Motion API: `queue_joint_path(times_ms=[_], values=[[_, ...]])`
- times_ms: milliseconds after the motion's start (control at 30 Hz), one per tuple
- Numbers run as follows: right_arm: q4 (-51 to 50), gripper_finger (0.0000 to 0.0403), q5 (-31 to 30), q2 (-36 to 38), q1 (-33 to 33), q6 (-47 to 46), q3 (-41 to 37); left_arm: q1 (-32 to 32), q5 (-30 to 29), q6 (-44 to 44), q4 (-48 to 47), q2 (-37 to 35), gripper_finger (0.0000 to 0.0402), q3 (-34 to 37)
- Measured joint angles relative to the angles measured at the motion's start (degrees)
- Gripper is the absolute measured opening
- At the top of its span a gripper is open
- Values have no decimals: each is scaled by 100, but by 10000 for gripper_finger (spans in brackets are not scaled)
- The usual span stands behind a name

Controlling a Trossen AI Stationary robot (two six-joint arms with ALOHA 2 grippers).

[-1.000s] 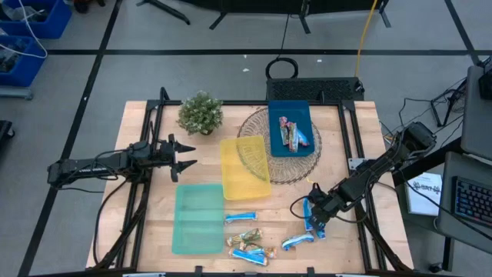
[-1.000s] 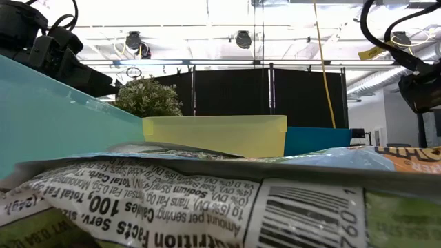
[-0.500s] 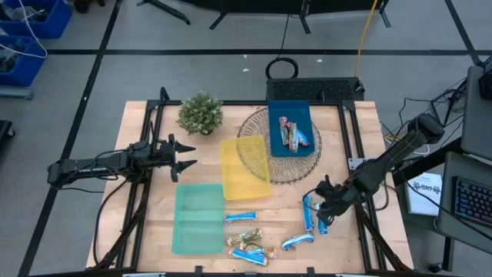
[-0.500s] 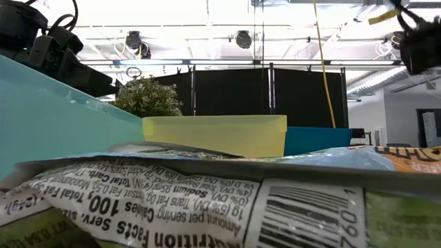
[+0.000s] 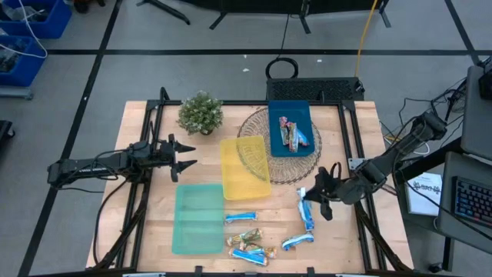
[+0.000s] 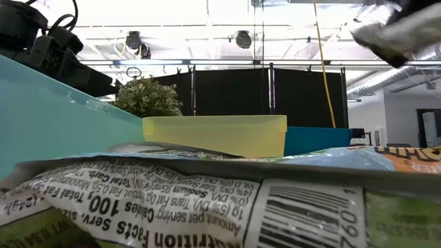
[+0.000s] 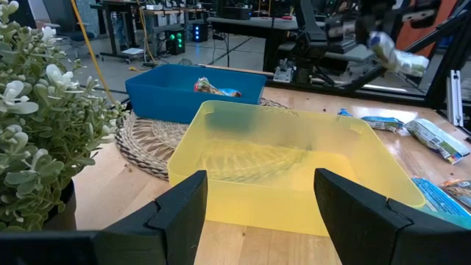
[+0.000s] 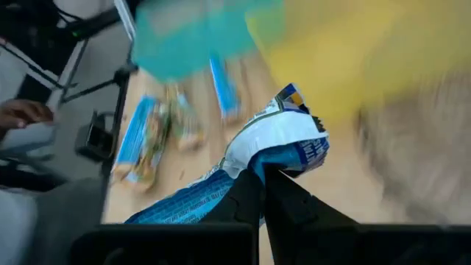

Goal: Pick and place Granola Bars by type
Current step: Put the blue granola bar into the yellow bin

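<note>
High view: right hand (image 5: 317,192) sits over the worktop's (image 5: 361,123) right side, below the woven mat (image 5: 254,123), pinched shut on a blue-and-white bar (image 5: 306,209) that hangs from it. Left hand (image 5: 187,155) waits at the worktop's left, beside the plant (image 5: 201,112), fingers spread wide, holding nothing. Blue tray (image 5: 290,127) on the mat holds a few bars (image 5: 290,132). Yellow tray (image 5: 244,168) overlaps the mat's edge; green tray (image 5: 198,218) lies near the front. Loose bars (image 5: 247,238) lie at the front between the green tray and the held bar.

Low view: a wrapper (image 6: 207,200) fills the foreground; yellow tray (image 6: 215,134) behind it, dark partition panels (image 6: 269,96) and ceiling lights beyond.

Left wrist view: spread fingers (image 7: 180,206) frame the yellow tray (image 7: 287,169); blue tray (image 7: 193,90) and plant (image 7: 37,132) flank it.

Right wrist view: fingers (image 8: 257,199) clamp the crumpled blue-and-white wrapper (image 8: 283,143); a person's hand (image 8: 22,114) shows off the worktop's edge.
</note>
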State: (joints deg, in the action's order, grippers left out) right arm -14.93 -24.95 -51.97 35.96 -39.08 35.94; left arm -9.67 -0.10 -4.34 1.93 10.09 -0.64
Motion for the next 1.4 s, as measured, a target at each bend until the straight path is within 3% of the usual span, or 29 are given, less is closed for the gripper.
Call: queue_joint_path(times_ms=[233,367,433,600,867,1167,1400], values=[[1927,0,-211,-398,-574,2791,2,0,0,0,0,2,255,0],[2995,0,-167,-820,-1017,3928,2,0,0,-1,0,2,255,0],[3404,0,164,-1056,-1319,4236,2,0,0,0,0,2,255,0],[4077,0,1352,-1535,-2204,4210,2,1,0,0,0,0,255,0],[4718,0,2391,-2113,-3019,4200,2,0,0,0,0,1,255,0],[4882,0,2525,-2301,-3156,4484,4,2,-27,81,37,2,255,0],[4886,0,2527,-2282,-3138,4552,4,-7,-880,1079,710,0,255,-2]])
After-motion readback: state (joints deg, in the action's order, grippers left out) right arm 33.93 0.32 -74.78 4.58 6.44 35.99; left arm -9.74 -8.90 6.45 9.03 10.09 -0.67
